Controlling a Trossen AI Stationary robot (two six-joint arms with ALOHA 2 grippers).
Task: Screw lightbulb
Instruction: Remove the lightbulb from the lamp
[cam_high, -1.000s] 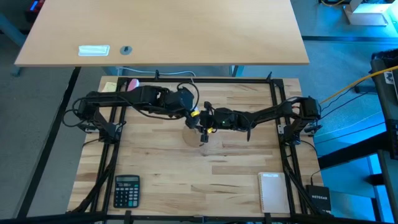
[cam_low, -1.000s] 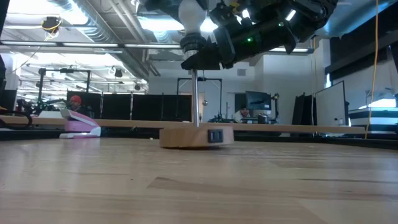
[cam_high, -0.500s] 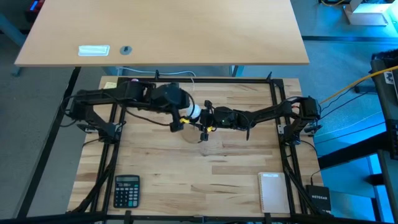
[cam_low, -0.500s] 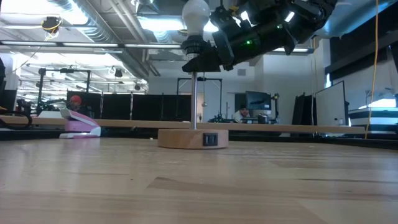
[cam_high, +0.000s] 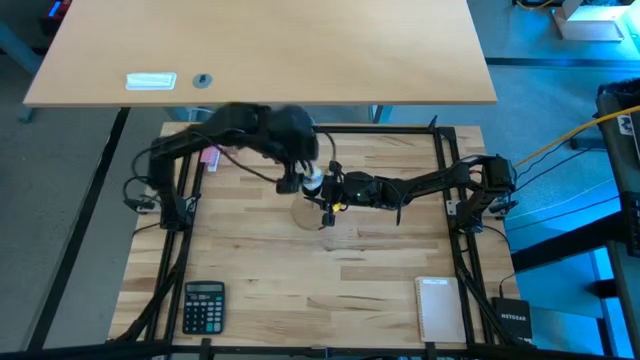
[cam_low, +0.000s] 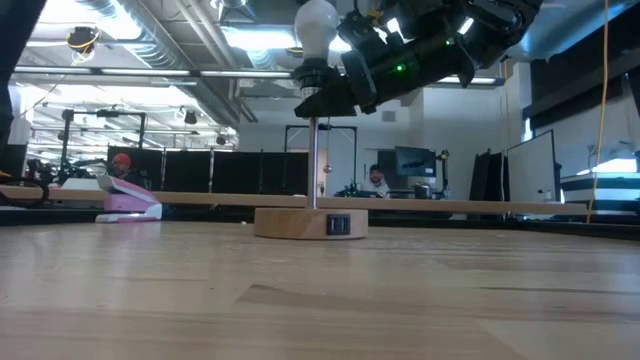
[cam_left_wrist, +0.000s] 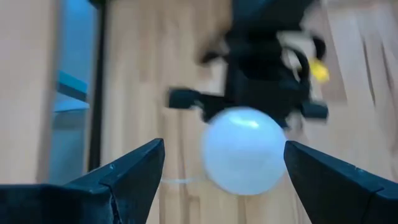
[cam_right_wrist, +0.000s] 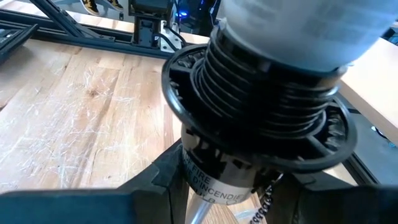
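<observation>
Over wooden table (cam_high: 260, 290), left tool (cam_left_wrist: 224, 165) now withdrawn from lightbulb (cam_low: 316, 24)

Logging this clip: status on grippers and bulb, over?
Left gripper open, off the lightbulb. Right gripper clamped on the socket. Bulb upright in the socket, threads showing. Nothing in the way.

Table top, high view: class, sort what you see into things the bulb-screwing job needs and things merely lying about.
Job:
lightbulb
socket on its wooden disc base
right pincer, clamped on the socket
left pincer, open above the bulb

Lying about:
calculator
notepad
pink object
</observation>
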